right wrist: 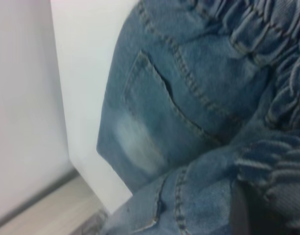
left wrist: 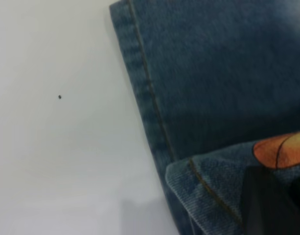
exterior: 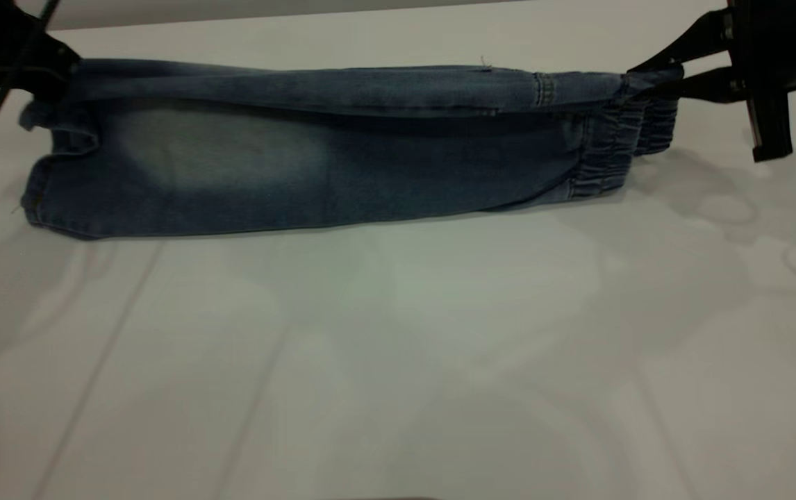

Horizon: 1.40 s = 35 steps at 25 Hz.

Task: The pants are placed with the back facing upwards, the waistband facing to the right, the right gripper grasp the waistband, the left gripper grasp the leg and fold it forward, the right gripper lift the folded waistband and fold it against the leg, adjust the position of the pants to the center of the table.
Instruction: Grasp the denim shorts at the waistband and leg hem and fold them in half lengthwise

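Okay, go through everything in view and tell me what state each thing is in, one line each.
pants: folded lengthwise, far edge held up, lower part lying on the table.
waistband: at the right, its top corner pinched and raised.
leg: printed side showing, hem lifted over the plain leg.
left hand: shut on the leg.
right hand: shut on the waistband.
table: bearing the pants near its far edge.

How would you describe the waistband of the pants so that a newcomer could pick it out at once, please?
Look along the white table to the blue denim pants stretched across its far part. At their end nearest the right gripper, which pinches it, sits the waistband. It alone is puckered into gathered elastic ridges, unlike the smooth denim beside it.
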Tool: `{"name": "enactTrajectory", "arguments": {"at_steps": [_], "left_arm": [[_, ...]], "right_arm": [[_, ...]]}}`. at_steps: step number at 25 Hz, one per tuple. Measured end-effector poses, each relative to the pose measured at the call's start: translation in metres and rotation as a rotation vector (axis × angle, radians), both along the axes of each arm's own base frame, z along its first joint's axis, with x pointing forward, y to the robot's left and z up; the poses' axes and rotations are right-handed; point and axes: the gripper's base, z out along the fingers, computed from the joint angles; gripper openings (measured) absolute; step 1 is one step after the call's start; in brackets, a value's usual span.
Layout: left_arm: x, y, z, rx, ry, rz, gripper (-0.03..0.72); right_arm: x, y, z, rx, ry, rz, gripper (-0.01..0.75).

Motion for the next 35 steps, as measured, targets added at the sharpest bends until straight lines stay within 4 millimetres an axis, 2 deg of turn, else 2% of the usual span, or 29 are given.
{"name": "enactTrajectory", "arguments": {"at_steps": [4, 13, 17, 21, 24, 27, 33, 35], "left_arm": [[0.011, -0.001, -0.005, -0.019, -0.003, 0.021, 0.029], [0.022, -0.003, 0.000, -0.031, -0.054, 0.034, 0.048], [0.025, -0.003, -0.008, -0.048, -0.069, 0.063, 0.087], [0.033, 0.001, -0.011, -0.107, -0.108, 0.142, 0.172], [0.043, 0.002, -0.008, -0.182, -0.165, 0.224, 0.253], [0.053, 0.002, -0.006, -0.275, -0.206, 0.313, 0.311], [0.056, 0.002, -0.009, -0.333, -0.194, 0.369, 0.339], [0.055, 0.002, -0.011, -0.334, -0.164, 0.374, 0.339]], "right_arm": [[0.010, -0.003, 0.005, -0.015, -0.009, -0.033, 0.046], [0.034, -0.008, 0.008, -0.043, -0.038, -0.069, 0.057], [0.046, -0.002, -0.003, -0.046, -0.031, -0.066, 0.075], [0.064, 0.001, -0.010, -0.044, -0.052, -0.061, 0.109], [0.077, 0.002, -0.012, -0.051, -0.078, -0.059, 0.162], [0.084, 0.002, -0.015, -0.050, -0.089, -0.061, 0.252], [0.085, 0.004, -0.018, -0.046, -0.108, -0.031, 0.489], [0.084, 0.007, -0.015, -0.031, -0.148, 0.016, 0.541]]}}
